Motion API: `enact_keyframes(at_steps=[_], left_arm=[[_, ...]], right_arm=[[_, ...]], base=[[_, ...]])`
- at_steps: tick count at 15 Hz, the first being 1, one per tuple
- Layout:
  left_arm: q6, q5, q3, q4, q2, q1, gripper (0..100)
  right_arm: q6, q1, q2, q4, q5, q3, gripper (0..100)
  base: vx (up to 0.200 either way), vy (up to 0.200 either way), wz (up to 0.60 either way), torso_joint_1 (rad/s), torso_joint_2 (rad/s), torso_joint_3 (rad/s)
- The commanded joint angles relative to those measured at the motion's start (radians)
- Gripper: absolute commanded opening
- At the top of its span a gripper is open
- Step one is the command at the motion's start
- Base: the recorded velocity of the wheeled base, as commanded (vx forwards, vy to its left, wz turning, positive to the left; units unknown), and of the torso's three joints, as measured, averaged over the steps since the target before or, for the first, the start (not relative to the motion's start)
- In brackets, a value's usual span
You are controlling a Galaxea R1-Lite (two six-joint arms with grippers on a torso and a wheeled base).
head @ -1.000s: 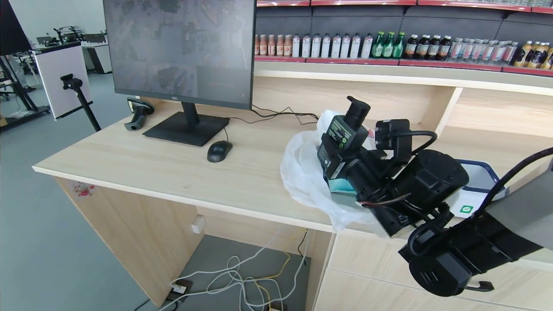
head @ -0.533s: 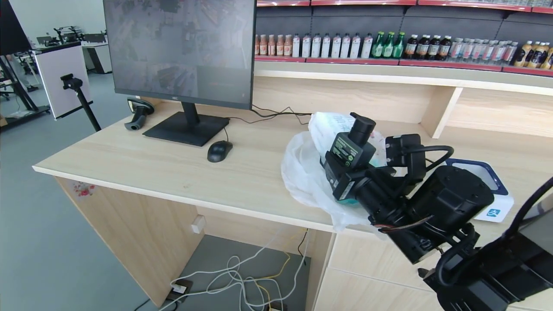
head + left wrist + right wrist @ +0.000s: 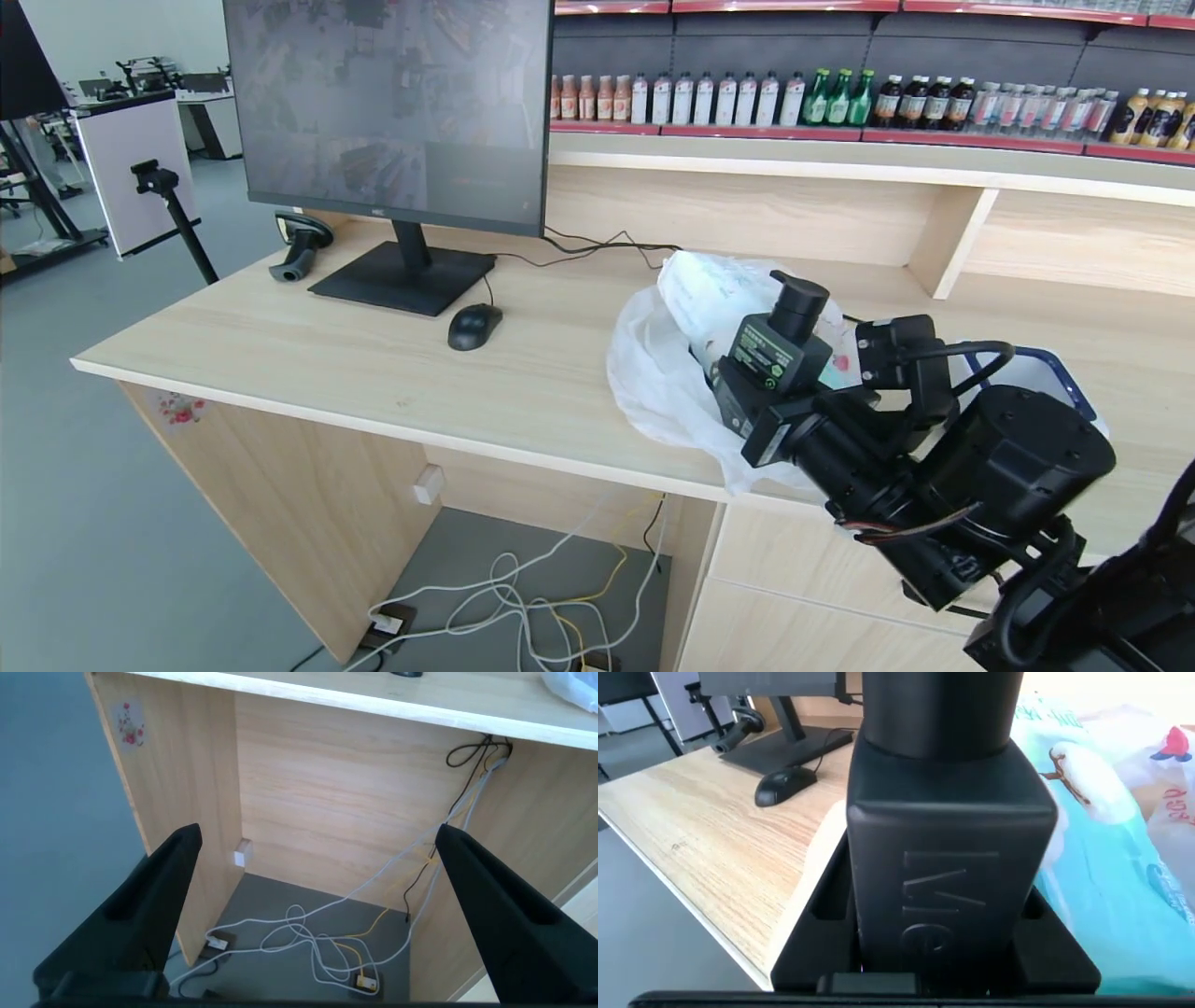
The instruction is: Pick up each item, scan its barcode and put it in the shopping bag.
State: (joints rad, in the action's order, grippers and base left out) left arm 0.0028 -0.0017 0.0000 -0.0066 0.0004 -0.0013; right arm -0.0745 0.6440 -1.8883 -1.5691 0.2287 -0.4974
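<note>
A black pump bottle [image 3: 773,347] is tilted over the white plastic shopping bag [image 3: 649,373] on the wooden counter. My right gripper [image 3: 761,415] is shut on the bottle's lower part. In the right wrist view the bottle [image 3: 943,849] stands between the jaws of the right gripper [image 3: 943,957], with the bag [image 3: 1092,775] and a teal packet [image 3: 1125,891] inside it just behind. My left gripper [image 3: 318,835] hangs low in front of the counter, open with nothing in it, facing the space under the desk.
A monitor [image 3: 387,103], a mouse [image 3: 473,326] and a handheld barcode scanner [image 3: 297,245] sit at the counter's left. A white and blue stand [image 3: 1050,373] is right of the bag. Loose cables [image 3: 327,952] lie on the floor under the desk. Drink shelves run along the back.
My right arm has carried the black bottle down and to the right, lower over the bag. More of the bag's top now shows behind it.
</note>
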Motion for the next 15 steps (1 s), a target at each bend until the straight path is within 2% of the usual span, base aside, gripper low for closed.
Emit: enact_keyframes(at_steps=[1,7,15], left_arm=[[-0.001,0.0,0.0,-0.001,0.0,0.0,100],[-0.001,0.0,0.0,-0.001,0.0,0.0,100],[-0.001,0.0,0.0,-0.001,0.0,0.0,100]], right_arm=[[0.001,0.002,-0.046,-0.002,0.0,-0.026,0],[0.005,0.023,-0.137,-0.002,0.0,-0.112,0],[0.005,0.022,-0.149,-0.002,0.0,-0.061,0]], base=[[0.0,0.0,0.0,0.0,0.0,0.0],[0.0,0.0,0.0,0.0,0.0,0.0],[0.0,0.0,0.0,0.0,0.0,0.0]])
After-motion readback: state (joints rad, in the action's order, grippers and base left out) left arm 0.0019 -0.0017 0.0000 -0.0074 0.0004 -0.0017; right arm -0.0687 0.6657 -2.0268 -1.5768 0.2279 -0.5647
